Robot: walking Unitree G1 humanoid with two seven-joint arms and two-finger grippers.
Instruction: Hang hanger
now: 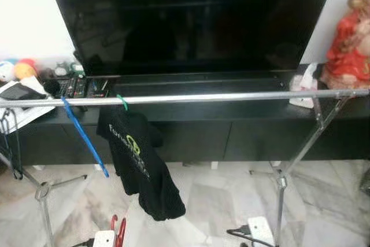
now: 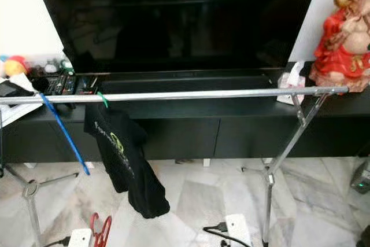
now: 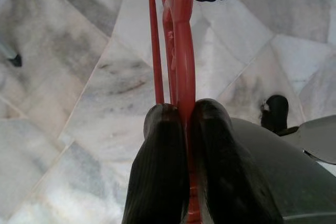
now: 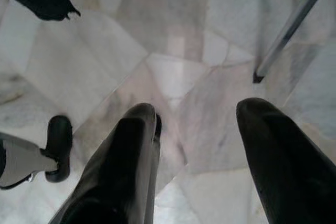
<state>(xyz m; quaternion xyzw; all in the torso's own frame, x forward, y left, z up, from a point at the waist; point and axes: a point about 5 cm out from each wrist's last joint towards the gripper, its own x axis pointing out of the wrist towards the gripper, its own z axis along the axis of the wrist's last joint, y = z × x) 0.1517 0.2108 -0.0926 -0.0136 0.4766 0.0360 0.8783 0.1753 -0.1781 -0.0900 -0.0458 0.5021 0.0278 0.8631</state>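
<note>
Left hand (image 3: 181, 124) clamped on red hanger (image 3: 181, 51), held low over marble floor (image 4: 173, 45), below the rail. Right hand (image 4: 197, 116) spread wide, nothing in it. Steel clothes rail (image 1: 231, 96) w/ black T-shirt (image 1: 139, 163) on green hanger (image 1: 122, 103) & blue hanger (image 1: 84, 137), in front of TV (image 1: 191, 18).

The rail (image 1: 191, 98) and TV (image 1: 191, 18) are viewed from the head, forward and downward, at moderate range; both eye views share them. The marble floor (image 4: 173, 61) is viewed closely from each wrist, along its fingers (image 3: 163, 171).
</note>
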